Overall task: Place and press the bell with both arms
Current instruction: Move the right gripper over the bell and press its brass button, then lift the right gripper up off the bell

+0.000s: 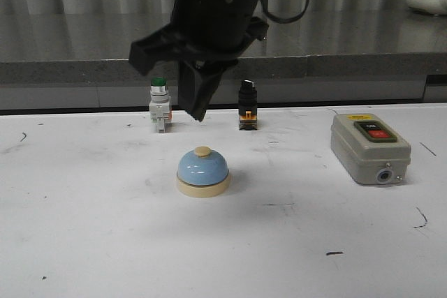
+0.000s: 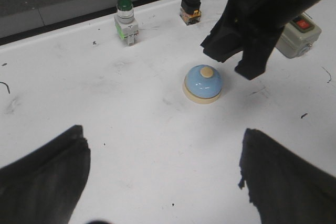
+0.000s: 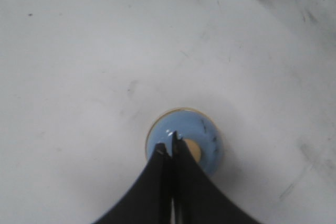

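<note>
The light-blue bell (image 1: pixel 202 172) with a cream base and cream button stands upright on the white table (image 1: pixel 84 228). My right gripper (image 1: pixel 199 115) is shut and empty; its tip points down and hangs a little above and behind the bell. In the right wrist view its shut fingertips (image 3: pixel 170 149) lie over the bell's dome (image 3: pixel 209 139), beside the button. The left wrist view shows the bell (image 2: pixel 203 84) with the right gripper (image 2: pixel 251 74) just past it. My left gripper (image 2: pixel 163 132) is wide open and empty, back from the bell. It is out of the front view.
A green-capped push-button (image 1: pixel 158 105) and a black selector switch (image 1: pixel 246 105) stand behind the bell. A grey switch box (image 1: pixel 369 148) with red and black buttons lies to the right. A grey ledge (image 1: pixel 349 68) runs along the table's back edge.
</note>
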You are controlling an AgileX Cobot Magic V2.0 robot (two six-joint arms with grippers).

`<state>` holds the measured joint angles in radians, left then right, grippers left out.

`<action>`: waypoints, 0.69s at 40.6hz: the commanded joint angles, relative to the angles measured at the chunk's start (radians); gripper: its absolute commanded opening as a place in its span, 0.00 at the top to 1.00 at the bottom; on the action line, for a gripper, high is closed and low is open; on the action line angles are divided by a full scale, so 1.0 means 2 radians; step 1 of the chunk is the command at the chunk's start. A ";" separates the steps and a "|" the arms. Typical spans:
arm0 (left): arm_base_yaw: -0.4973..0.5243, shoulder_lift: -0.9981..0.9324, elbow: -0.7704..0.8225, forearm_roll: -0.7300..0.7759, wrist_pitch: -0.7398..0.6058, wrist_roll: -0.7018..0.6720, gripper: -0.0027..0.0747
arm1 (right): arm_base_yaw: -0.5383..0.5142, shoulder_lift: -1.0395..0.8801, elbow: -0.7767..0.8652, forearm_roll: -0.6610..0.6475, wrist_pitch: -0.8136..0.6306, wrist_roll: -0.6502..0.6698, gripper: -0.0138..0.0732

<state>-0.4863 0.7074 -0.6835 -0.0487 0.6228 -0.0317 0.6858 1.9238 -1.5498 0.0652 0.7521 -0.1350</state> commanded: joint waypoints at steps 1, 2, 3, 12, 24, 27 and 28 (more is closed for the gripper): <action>0.001 -0.003 -0.014 -0.005 -0.034 -0.006 0.23 | -0.003 0.002 -0.022 -0.033 -0.032 -0.005 0.92; 0.001 -0.003 -0.014 -0.005 -0.034 -0.006 0.23 | -0.003 0.008 -0.022 -0.036 -0.033 -0.005 0.92; 0.001 -0.003 -0.014 -0.005 -0.034 -0.006 0.23 | -0.003 0.015 -0.022 -0.036 -0.034 -0.005 0.92; 0.001 -0.003 -0.014 -0.005 -0.034 -0.006 0.23 | -0.003 0.022 -0.024 -0.036 -0.020 0.004 0.92; 0.001 -0.003 -0.014 -0.005 -0.034 -0.006 0.23 | -0.003 -0.116 -0.014 -0.033 0.003 0.008 0.92; 0.001 -0.003 -0.014 -0.005 -0.034 -0.006 0.23 | -0.004 -0.158 0.007 -0.033 0.003 0.008 0.92; 0.001 -0.003 -0.014 -0.005 -0.034 -0.006 0.23 | -0.006 -0.171 0.015 -0.033 0.003 0.008 0.92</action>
<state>-0.4863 0.7074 -0.6835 -0.0487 0.6228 -0.0372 0.6820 1.7212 -1.5336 0.0000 0.7812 -0.1219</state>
